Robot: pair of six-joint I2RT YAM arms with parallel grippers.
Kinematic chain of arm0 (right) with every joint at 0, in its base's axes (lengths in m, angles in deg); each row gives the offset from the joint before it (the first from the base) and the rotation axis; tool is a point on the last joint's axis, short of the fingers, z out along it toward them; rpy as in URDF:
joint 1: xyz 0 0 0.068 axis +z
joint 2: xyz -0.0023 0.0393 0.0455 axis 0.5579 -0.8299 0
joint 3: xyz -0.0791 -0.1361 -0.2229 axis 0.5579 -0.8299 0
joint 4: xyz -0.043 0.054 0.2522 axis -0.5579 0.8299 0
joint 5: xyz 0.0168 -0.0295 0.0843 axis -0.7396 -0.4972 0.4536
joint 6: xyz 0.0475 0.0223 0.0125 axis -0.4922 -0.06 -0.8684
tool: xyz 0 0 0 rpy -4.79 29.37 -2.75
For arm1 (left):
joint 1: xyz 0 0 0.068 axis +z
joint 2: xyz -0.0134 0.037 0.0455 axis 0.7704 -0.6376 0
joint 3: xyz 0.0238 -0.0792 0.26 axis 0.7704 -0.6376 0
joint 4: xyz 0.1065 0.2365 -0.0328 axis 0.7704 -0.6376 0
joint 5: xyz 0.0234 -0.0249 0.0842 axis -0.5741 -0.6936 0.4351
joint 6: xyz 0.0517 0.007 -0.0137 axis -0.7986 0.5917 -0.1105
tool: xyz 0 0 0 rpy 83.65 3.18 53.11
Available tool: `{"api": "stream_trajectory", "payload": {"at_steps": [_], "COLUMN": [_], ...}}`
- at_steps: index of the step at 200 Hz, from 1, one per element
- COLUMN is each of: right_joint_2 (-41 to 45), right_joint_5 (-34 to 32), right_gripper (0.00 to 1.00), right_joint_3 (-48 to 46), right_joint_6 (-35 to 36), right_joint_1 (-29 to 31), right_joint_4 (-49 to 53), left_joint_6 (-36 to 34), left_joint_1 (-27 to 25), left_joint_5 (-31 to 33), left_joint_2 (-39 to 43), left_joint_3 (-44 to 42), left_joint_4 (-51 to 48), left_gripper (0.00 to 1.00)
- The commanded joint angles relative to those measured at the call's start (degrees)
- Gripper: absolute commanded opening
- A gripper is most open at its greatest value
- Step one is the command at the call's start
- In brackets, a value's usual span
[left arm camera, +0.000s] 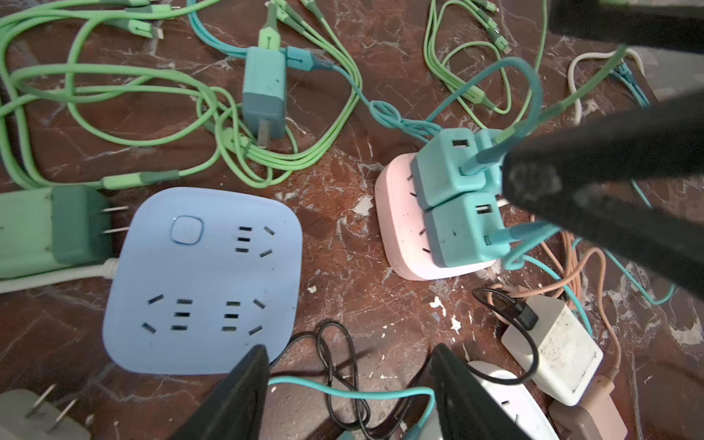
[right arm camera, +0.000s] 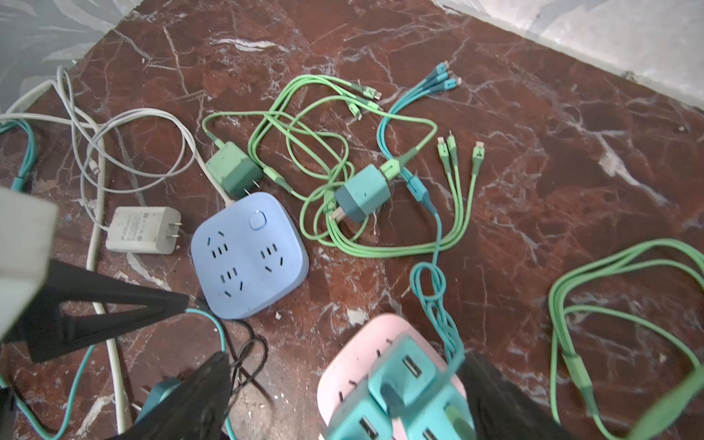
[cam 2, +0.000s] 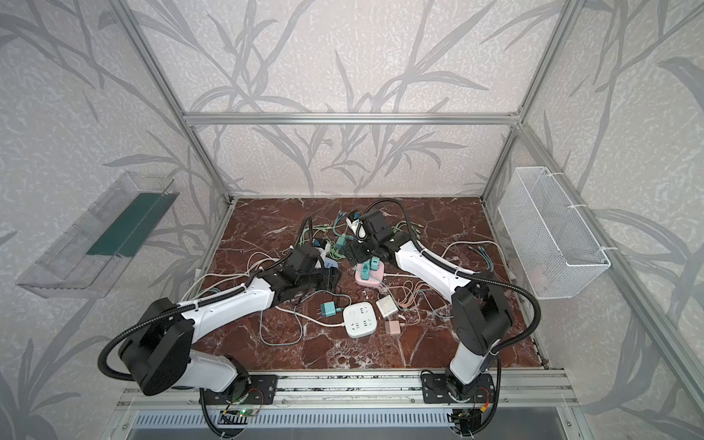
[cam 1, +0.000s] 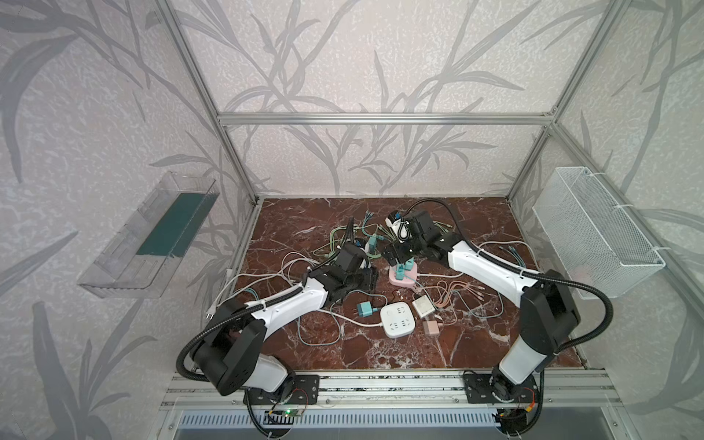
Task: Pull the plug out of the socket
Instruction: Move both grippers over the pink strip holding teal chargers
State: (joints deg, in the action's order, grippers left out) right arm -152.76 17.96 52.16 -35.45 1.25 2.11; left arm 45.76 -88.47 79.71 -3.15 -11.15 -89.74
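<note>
Jaws of the right gripper stand wide apart, gripping nothing; the teal plugs, seated in the pink socket, sit in the gap between them. The left gripper is partly open and empty too, a teal cable crossing its gap, the blue socket just beside it.

Rocking white shells and chunky black joints on the left arm and right arm. Running ribbed black hoses along both, cinched with white zip ties. Showing red wiring at the black base plates.
</note>
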Motion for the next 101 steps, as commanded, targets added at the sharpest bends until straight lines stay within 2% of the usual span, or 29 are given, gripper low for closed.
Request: {"api": "stream_trajectory", "payload": {"at_steps": [1,61,87,101], "right_joint_2": [5.85,13.71,14.90,15.15], "right_joint_5": [-3.14,-2.84,-2.52,-2.25], "right_gripper": [0.91,0.79,0.68,0.58], "right_joint_3": [-5.54,-18.38,-22.60,-24.45], "right_joint_6": [-0.53,-4.40,-6.53,-7.88], "right_joint_1": [-0.91,-5.60,-7.08,-8.03], "right_joint_4": [-5.94,-9.68,-11.52,-12.37], "left_joint_6": [-1.47,-2.09,-1.91,-2.21], "left_joint_1": [-1.92,-6.45,-7.76,-8.44], "left_joint_5": [1.96,4.21,4.76,5.41], "left_joint_2": [-1.92,-7.06,-8.36,-9.05], "left_joint_3": [2.65,6.10,7.04,7.76], "left_joint_4": [1.61,2.67,3.70,3.67], "left_gripper": [0.71,0.74,0.74,0.74]}}
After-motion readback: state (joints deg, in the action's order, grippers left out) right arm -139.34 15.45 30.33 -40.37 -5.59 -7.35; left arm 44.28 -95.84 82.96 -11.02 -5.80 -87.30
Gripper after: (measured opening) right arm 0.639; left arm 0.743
